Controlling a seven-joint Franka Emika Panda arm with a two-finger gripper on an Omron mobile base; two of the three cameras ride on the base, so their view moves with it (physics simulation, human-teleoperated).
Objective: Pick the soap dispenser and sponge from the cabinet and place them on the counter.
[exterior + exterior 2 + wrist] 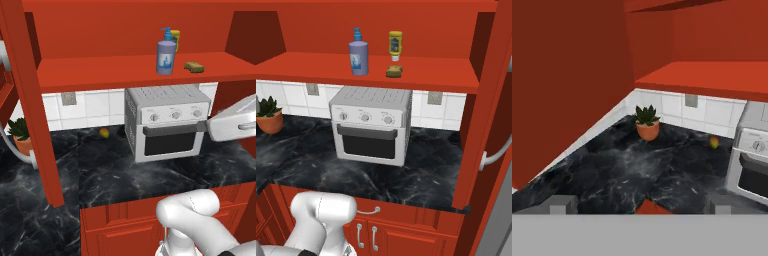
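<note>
The lavender soap dispenser (166, 55) (358, 55) with its blue pump stands upright on the red shelf of the open cabinet (100, 70) (306, 67). To its right on the same shelf lies the small tan sponge (194, 66) (394, 71). Below runs the black marble counter (125, 175) (431, 170) (622, 165). My gripper (641, 206) is open, its fingertips wide apart with nothing between them. It looks along the counter toward the corner, under the shelf and away from both items.
A yellow squeeze bottle (175, 40) (395, 46) stands behind the dispenser. A silver toaster oven (167, 122) (371, 125) sits under the shelf. A potted plant (22, 135) (647, 122) and a small fruit (104, 132) (714, 142) are at the back. Open cabinet doors (27, 100) (486, 100) flank the shelf.
</note>
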